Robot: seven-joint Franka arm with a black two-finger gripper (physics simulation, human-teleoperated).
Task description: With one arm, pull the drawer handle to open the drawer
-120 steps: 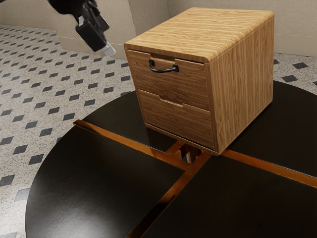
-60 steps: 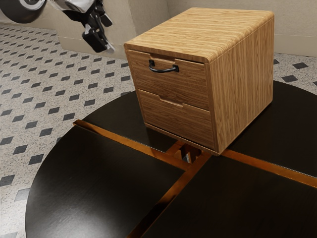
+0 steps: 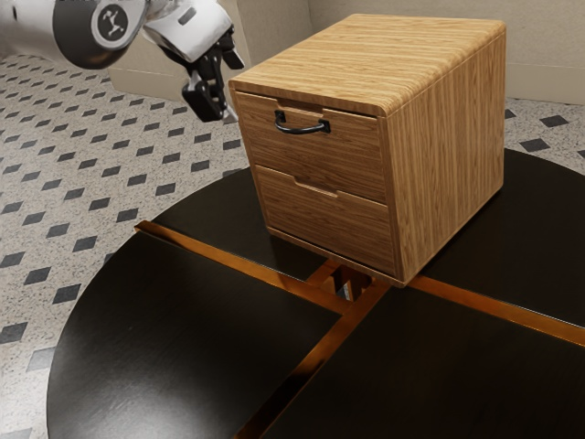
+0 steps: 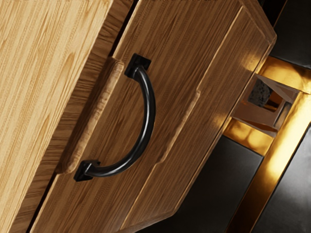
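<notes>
A wooden cabinet (image 3: 443,137) with two drawers stands on the dark round table (image 3: 174,338). The top drawer (image 3: 343,157) carries a black curved handle (image 3: 302,126) and looks shut, flush with the cabinet front. The lower drawer (image 3: 329,218) has only a notch. My gripper (image 3: 212,102) hangs open with nothing in it, just off the cabinet's front corner on the exterior view's left, level with the handle and a short way from it. In the wrist view the handle (image 4: 141,126) lies straight ahead of my hand on the drawer front (image 4: 194,92).
The table has orange-brown strips (image 3: 302,357) crossing at a gap (image 3: 345,285) below the cabinet. Tiled floor (image 3: 73,174) lies beyond the table on the exterior view's left. A beige wall (image 3: 548,46) runs behind the cabinet.
My arm has swung down and toward the exterior view's right, bringing the gripper from above the floor to the cabinet's front corner. The hand has turned to face the drawer front. The drawer has not moved.
</notes>
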